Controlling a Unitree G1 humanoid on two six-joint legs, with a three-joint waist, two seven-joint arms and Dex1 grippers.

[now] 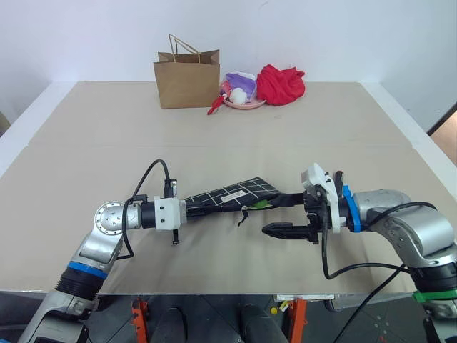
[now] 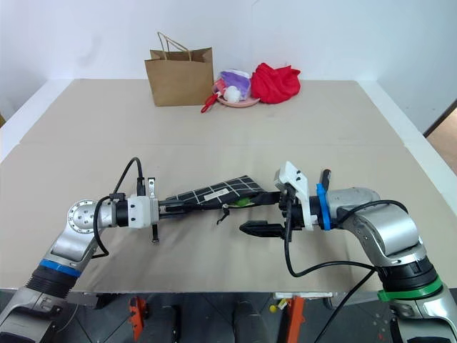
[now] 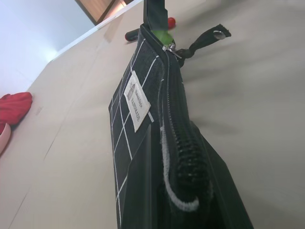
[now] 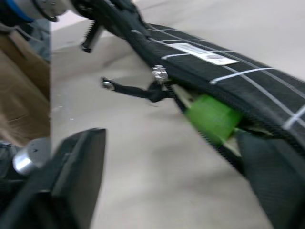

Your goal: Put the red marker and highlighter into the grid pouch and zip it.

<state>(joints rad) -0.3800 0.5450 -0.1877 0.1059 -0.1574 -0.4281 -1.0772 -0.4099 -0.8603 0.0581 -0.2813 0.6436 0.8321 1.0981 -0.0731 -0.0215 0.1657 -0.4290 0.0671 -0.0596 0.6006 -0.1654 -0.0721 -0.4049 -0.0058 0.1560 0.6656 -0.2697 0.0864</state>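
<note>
Currently the right tool [image 1: 285, 214] stands wide, one finger at the pouch's open end and the other below it over the desk [image 1: 214, 128], holding nothing. The left tool [image 1: 187, 209] is clamped on the opposite end of the pouch [image 1: 232, 194], keeping it raised off the desk and roughly level between the two arms. The zipper is closed along the left portion; the pull [image 4: 159, 74] sits partway along with its strap [image 4: 131, 90] hanging free, and the remaining mouth toward the right tool stays open. The highlighter [image 4: 212, 117] is lodged in that mouth, its green end protruding past the teeth. A small red end, probably the marker [image 3: 170, 21], shows beyond the far end of the pouch in the left wrist view; it lies outside, on the desk. Judged step: loading is only half complete and closure is partial. The next move calls for the right tool to pick up the marker from the desk and put it in the pouch, then take the pull or strap and draw it toward the open end while the left tool holds the pouch taut. Risk: the protruding highlighter may block the slider. A paper bag [image 1: 187, 77] and a red cloth [image 1: 280, 83] sit at the far edge, well apart.
</note>
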